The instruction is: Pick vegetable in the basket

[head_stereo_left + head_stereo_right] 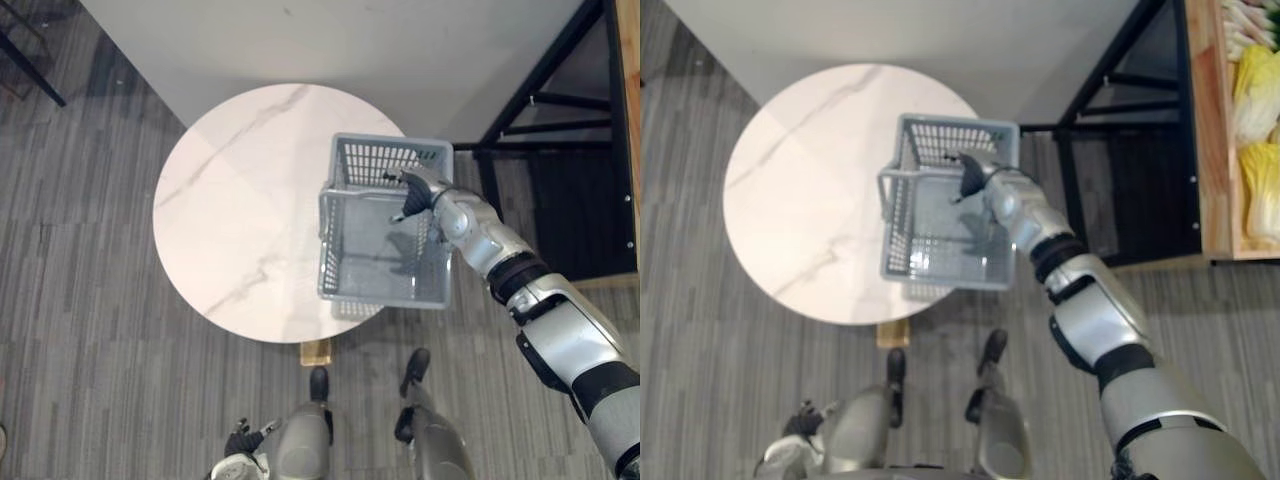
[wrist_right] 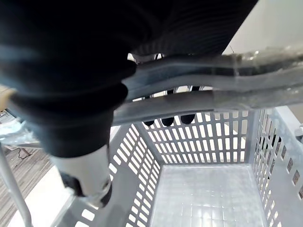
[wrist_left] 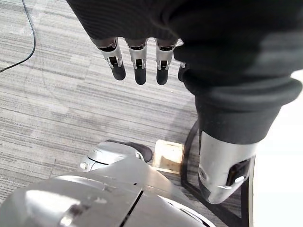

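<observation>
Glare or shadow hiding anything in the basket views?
Left eye view: table bright, marble veins readable; basket floor shaded yet visible. Right wrist view: glints on the handles that the right hand is closing on, basket floor evenly lit. Left wrist view: table edge washed white beside the open left hand.

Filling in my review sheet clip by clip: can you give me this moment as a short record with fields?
basket: grey plastic, empty, overhanging the near right edge of the round white table; resting or lifted, cannot tell
right hand: fingers closing round the basket's handles
left hand: hanging low above the floor, fingers relaxed, holding nothing
vegetables: pale yellow, on the wooden shelf at the right
progress: no vegetable picked yet
</observation>
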Controlling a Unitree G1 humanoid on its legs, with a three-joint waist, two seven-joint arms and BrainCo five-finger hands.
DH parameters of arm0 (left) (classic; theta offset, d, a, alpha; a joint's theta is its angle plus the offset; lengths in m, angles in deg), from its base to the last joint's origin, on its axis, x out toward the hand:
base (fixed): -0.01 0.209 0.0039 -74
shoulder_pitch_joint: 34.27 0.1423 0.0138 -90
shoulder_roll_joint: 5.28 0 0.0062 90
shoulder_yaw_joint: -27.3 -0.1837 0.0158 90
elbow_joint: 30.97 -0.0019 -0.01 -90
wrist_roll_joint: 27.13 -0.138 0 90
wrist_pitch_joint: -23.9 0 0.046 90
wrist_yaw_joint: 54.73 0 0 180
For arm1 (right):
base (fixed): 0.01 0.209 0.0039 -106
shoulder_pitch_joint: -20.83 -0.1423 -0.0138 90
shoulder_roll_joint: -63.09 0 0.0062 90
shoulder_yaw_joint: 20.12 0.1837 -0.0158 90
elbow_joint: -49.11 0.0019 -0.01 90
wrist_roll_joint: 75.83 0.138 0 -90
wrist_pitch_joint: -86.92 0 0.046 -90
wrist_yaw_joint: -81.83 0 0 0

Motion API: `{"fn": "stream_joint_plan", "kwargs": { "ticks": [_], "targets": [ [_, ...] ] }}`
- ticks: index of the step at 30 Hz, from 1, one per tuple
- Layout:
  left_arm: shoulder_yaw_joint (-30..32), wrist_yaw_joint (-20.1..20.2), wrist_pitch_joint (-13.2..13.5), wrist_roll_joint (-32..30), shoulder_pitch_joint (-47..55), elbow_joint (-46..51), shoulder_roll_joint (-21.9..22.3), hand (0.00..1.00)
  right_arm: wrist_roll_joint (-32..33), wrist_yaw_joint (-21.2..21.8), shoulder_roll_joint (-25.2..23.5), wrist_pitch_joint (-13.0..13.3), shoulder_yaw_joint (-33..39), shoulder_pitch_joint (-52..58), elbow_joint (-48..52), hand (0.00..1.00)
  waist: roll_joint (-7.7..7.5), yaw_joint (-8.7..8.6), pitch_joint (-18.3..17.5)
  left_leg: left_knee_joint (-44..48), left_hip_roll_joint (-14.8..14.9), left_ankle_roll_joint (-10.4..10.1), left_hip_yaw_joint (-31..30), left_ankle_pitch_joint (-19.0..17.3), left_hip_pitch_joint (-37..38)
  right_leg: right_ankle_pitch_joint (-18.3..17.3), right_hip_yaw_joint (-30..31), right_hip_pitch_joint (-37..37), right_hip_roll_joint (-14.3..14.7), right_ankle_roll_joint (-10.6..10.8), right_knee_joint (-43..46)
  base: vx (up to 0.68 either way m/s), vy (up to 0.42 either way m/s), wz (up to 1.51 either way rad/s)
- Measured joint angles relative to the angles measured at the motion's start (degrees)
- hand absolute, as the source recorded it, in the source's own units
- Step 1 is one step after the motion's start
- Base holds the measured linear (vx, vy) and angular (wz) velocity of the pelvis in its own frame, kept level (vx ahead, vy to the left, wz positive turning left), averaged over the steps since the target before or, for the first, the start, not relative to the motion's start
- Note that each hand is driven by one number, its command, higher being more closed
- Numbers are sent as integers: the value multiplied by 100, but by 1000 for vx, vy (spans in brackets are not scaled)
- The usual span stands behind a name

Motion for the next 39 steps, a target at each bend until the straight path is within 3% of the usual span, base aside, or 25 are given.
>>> {"fn": "stream_joint_plan", "kwargs": {
  "ticks": [22, 25, 31, 33, 39],
  "targets": [
    [-214, -34, -27, -23, -13, 5, -44, 0, -445, -40, 10, 104, 50, 361, -31, 100, -28, 130, -12, -2, -12, -6, -7, 7, 138, 31, 0, 136, -2, -5, -10, 0, 0, 0],
    [-211, -32, -41, -119, -8, 4, -80, 0, -441, 0, -12, 158, -71, 501, 4, 100, -101, 130, -57, -68, -21, -17, 6, 28, 233, 31, 13, 199, -6, -5, -13, 3, 1, -2],
    [-92, -28, -158, -313, 55, -15, -188, 0, -442, 344, -2, 207, -915, 616, 745, 100, -424, 65, -346, -133, 43, -17, 284, 29, 425, 33, 296, 195, 74, -3, -20, 24, -14, -22],
    [-16, -23, -179, -359, 234, -23, -244, 0, -406, 459, 28, 236, -954, 763, 1352, 100, -536, -143, -592, -149, 69, -20, 327, 26, 476, 34, 343, 208, 107, -1, -20, 27, -24, -15],
    [173, -4, -253, -576, 416, -66, -246, 0, 212, 472, 648, 524, -1105, 1028, 2588, 100, -594, -303, -1059, -202, 150, -67, 558, -22, 757, 45, 639, 312, 217, 12, -23, 7, -24, -24]
  ]
}}
